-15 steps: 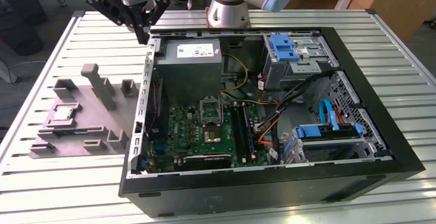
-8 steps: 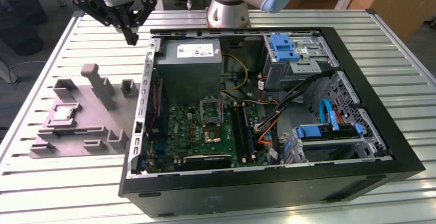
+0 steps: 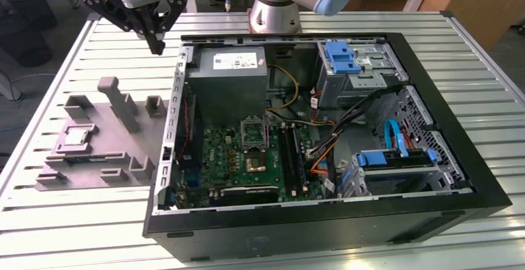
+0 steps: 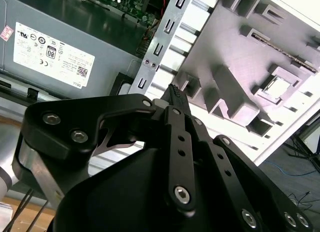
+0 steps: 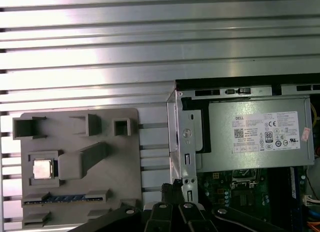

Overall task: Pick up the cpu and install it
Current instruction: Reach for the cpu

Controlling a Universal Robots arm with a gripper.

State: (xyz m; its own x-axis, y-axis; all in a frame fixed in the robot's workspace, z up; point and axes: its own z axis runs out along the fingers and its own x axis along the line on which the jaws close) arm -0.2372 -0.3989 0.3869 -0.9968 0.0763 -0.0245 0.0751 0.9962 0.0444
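Note:
The cpu (image 3: 76, 136) is a small silvery square lying flat in a recess of the grey plastic tray (image 3: 98, 165), which sits on the table at the exterior view's left of the open computer case. It also shows in both wrist views, cpu (image 5: 42, 169) and cpu (image 4: 277, 87). My gripper (image 3: 157, 47) hangs high above the table behind the tray, near the case's back corner. Its fingers are shut together with nothing between them; the gripper (image 4: 173, 92) tapers to one narrow tip. Inside the case, the dark socket frame (image 3: 253, 127) stands on the green motherboard (image 3: 246, 165).
The black case (image 3: 459, 159) holds a grey power-supply box (image 3: 230, 79), loose cables (image 3: 328, 135) and blue drive brackets (image 3: 394, 156). Upright posts (image 3: 123, 104) rise from the tray. The slatted metal table (image 3: 74, 55) surrounds both. The arm's base (image 3: 275, 11) stands behind the case.

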